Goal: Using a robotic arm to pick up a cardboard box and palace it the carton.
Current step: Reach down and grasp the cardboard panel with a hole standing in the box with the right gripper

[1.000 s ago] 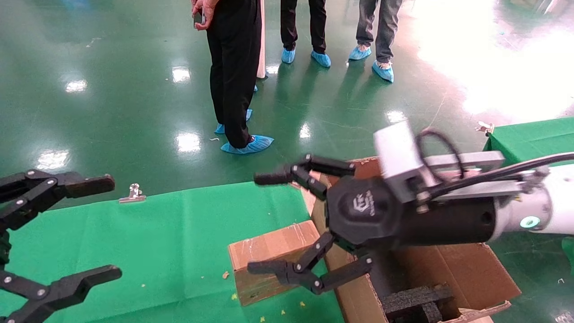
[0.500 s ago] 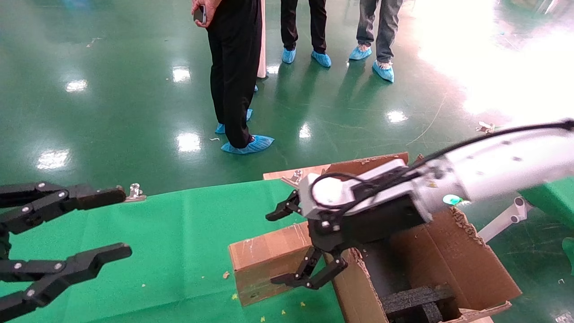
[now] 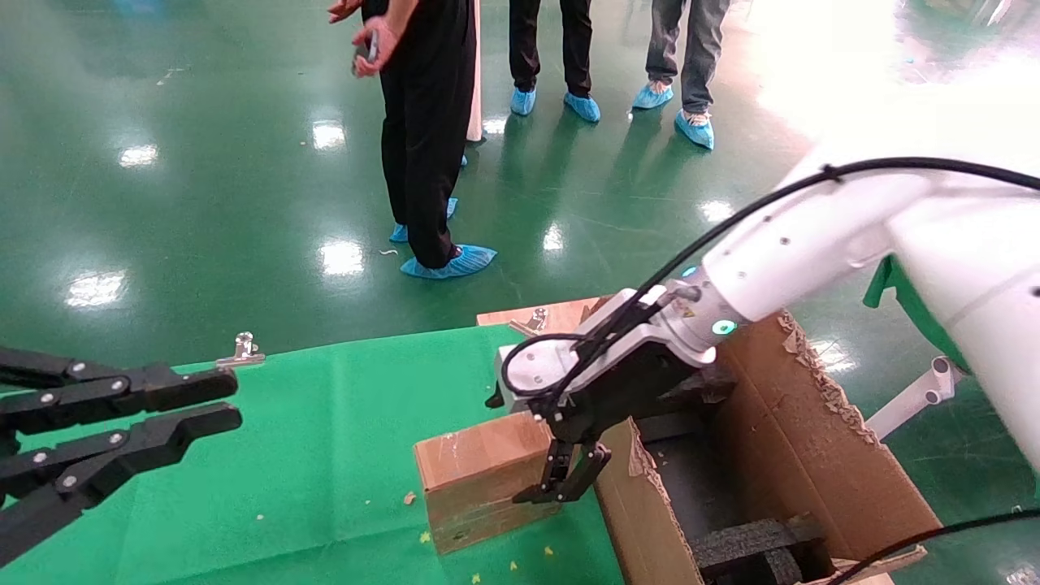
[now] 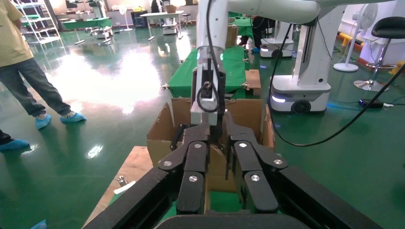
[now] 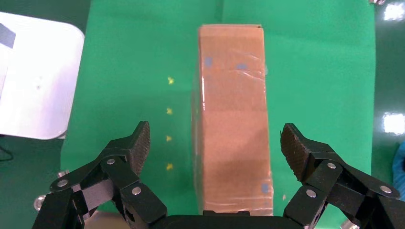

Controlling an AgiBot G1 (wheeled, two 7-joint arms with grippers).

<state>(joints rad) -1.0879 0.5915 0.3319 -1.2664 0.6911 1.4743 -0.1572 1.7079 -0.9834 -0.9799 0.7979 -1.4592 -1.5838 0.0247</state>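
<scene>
The small brown taped cardboard box [image 3: 467,467] lies on the green cloth, close against the left wall of the large carton [image 3: 821,455]. My right gripper [image 3: 516,448], on the white arm, points down over the box's right end. In the right wrist view this gripper [image 5: 217,150] is open, with one finger on each long side of the box [image 5: 234,90] and a clear gap to it on both sides. My all-black left gripper [image 3: 231,400] hovers at the table's left edge, far from the box, its fingers drawn together on nothing.
The green cloth table [image 3: 325,455] has a metal clip [image 3: 241,349] at its far edge. Black foam blocks [image 3: 756,544] lie inside the carton. Three people [image 3: 422,146] stand on the green floor beyond. Yellow crumbs lie near the box.
My right gripper swung from level to pointing down and dropped over the box's right end. My left gripper's fingers closed from wide open to nearly touching.
</scene>
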